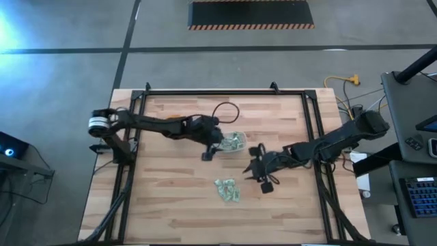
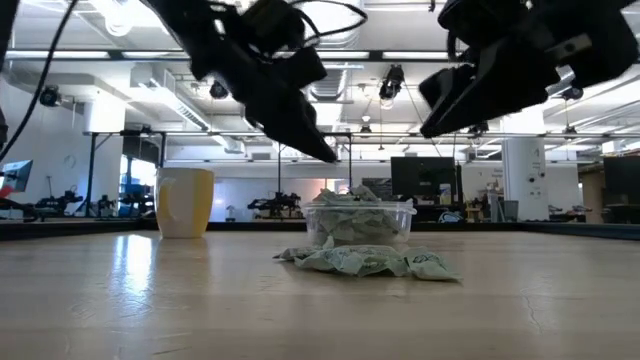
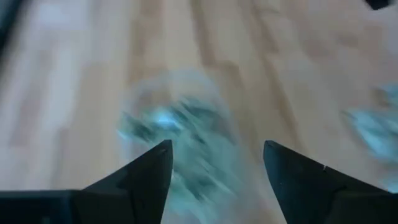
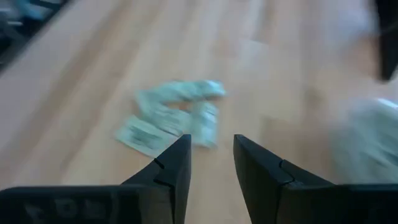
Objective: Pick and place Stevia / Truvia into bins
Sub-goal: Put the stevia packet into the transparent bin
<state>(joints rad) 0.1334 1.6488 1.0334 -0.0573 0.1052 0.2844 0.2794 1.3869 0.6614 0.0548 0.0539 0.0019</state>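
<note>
One clear plastic tub (image 1: 234, 142) sits near the middle of the wooden table (image 1: 171, 198), and it is piled up with green and white sweetener packets (image 2: 357, 222); there are too many crumpled together in it to count. A second lot, a loose pile of packets (image 1: 227, 189), lies flat on the bare wood, apart from the tub on the side nearer the table's front edge. From the low view this heap (image 2: 370, 261) lies in front of the tub (image 2: 360, 225), and I cannot make out a count there either.

The left gripper (image 1: 211, 151) hangs just over the tub's edge, its two fingers (image 3: 149, 174) spread well apart with nothing between them. The right gripper (image 1: 262, 175) is above the table between the tub and the loose pile, off to their right; its fingers (image 4: 177, 171) stand a little apart and hold nothing.

One yellow mug (image 2: 186, 201) stands alone toward the back of the table.
</note>
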